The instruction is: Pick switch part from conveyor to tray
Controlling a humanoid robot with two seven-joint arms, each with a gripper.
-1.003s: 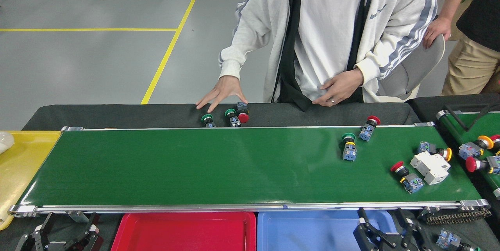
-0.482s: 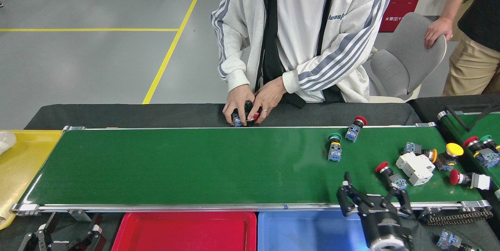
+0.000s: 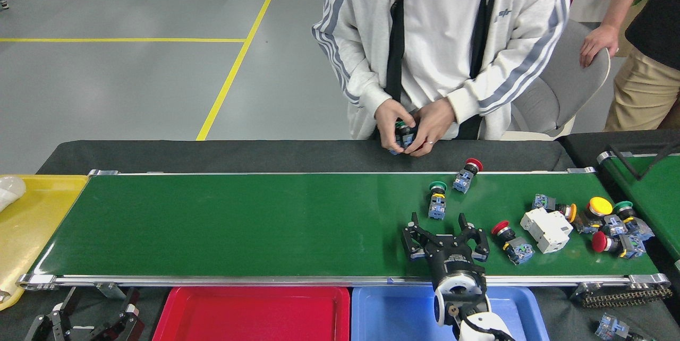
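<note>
From the head, the right gripper (image 3: 445, 235) hangs over the conveyor (image 3: 239, 224) near its front rail, fingers spread wide and empty, just short of the green switch (image 3: 437, 200), probably lining up a grasp; the blue tray (image 3: 393, 314) waits just below. The left gripper (image 3: 87, 320) idles open by the worktop's front-left corner.

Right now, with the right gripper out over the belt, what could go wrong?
The open right gripper sits just short of the green switch; a moving conveyor could carry it out of line. The red switch lies close beside the gripper and could get knocked. A person's hands work near the far rail.
</note>
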